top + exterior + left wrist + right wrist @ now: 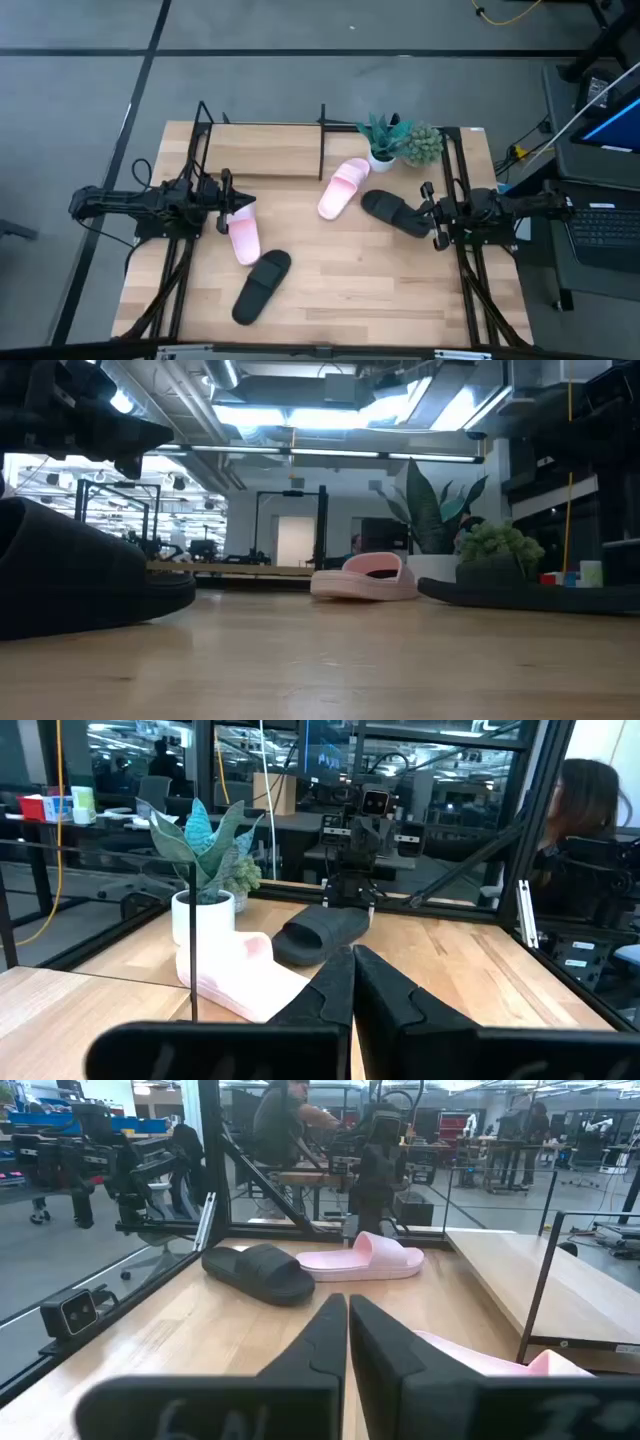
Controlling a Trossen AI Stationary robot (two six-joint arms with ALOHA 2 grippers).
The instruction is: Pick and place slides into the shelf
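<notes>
All four slides lie on the table (pixel 340 290), none on the shelf (pixel 265 150) at the far edge.

Left gripper (pixel 222 203) sits at the left side of the table, fingers pressed together with nothing between them, as the left wrist view shows. A pink slide (pixel 243 236) lies just beside its tip, toward the near edge, long axis running roughly far-to-near. This looks like the closest pairing; the jaws would have to open and swing toward the near edge to straddle it.

Right gripper (pixel 432 217) sits at the right side, fingers likewise closed and empty. A black slide (pixel 395 212) lies just in front of its tip, long axis slanting across the table.

Second pink slide (pixel 343 187) lies near the middle beside a potted plant (pixel 384 140), its far end tilted away from the shelf's right upright. Second black slide (pixel 262 286) lies toward the near edge, well apart from both grippers.

Both arms reach in low and level from their sides, pointing toward each other.
</notes>
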